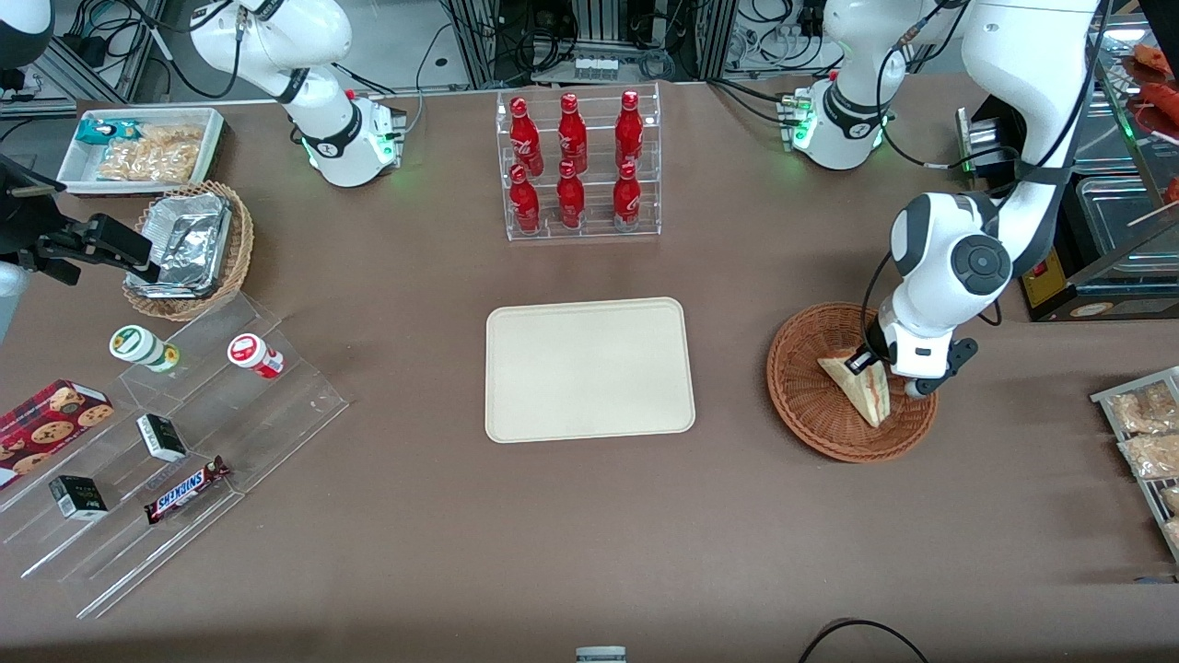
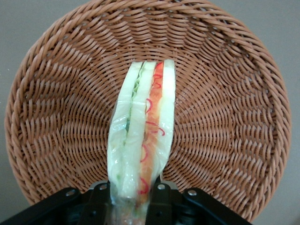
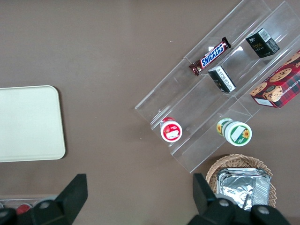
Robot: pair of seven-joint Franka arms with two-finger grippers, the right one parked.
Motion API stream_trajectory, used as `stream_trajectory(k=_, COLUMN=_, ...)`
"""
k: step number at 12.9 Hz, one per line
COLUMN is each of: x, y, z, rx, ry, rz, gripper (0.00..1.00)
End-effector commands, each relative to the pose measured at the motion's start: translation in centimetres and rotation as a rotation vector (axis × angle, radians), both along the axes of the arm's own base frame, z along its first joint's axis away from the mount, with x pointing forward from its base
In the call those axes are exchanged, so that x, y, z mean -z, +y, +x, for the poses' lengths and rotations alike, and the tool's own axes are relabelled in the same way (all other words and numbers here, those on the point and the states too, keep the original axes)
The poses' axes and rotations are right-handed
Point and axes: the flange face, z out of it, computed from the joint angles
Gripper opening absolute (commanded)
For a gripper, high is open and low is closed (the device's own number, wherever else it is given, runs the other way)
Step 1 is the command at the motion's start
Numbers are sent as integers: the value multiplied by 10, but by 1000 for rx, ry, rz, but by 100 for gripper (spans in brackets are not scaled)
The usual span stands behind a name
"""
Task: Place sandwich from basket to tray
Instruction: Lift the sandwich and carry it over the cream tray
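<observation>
Claw [image 1: 870,366] at frame right clenched on sandwich [image 2: 140,140] tip inside basket [image 1: 801,387]; thin end-grip risks soft wedge slipping or sagging before tray [image 1: 589,368].

Gripper [image 1: 871,366] low, jaws clamped on sandwich [image 1: 858,388]

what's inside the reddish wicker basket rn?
Only the sandwich, standing on edge in the basket, the pincer shut on one end. The weave under it is bare.

I see my gripper [image 1: 870,366] clamped on the sandwich [image 1: 861,387] in the basket [image 1: 811,405]; bare tabletop [image 1: 737,387] separates it from the tray [image 1: 589,368].
</observation>
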Motion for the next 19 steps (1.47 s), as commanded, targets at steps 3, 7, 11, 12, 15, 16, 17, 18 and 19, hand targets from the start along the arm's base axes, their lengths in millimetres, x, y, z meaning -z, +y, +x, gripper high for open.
stream_trajectory(k=3, x=-65, y=-38, z=20, rx=188, ry=111, rz=12, gripper=8)
stream_trajectory(k=7, x=-90, y=-118, z=11, rx=373, ry=169, rz=18, gripper=9)
stream_trajectory(k=11, x=-97, y=-217, z=6, rx=496, ry=120, rz=7, gripper=9)
stream_trajectory(k=12, x=-90, y=-245, z=5, rx=512, ry=107, rz=30, gripper=7)
stream_trajectory(k=15, x=-77, y=-303, z=8, rx=505, ry=90, rz=12, gripper=3)
stream_trajectory(k=16, x=-76, y=-324, z=3, rx=501, ry=87, rz=1, gripper=3)
stream_trajectory(k=17, x=-74, y=-344, z=-3, rx=498, ry=85, rz=-8, gripper=2)
stream_trajectory(k=18, x=-74, y=-363, z=-4, rx=488, ry=78, rz=-24, gripper=2)
stream_trajectory(k=19, x=-71, y=-379, z=-7, rx=482, ry=73, rz=-32, gripper=2)
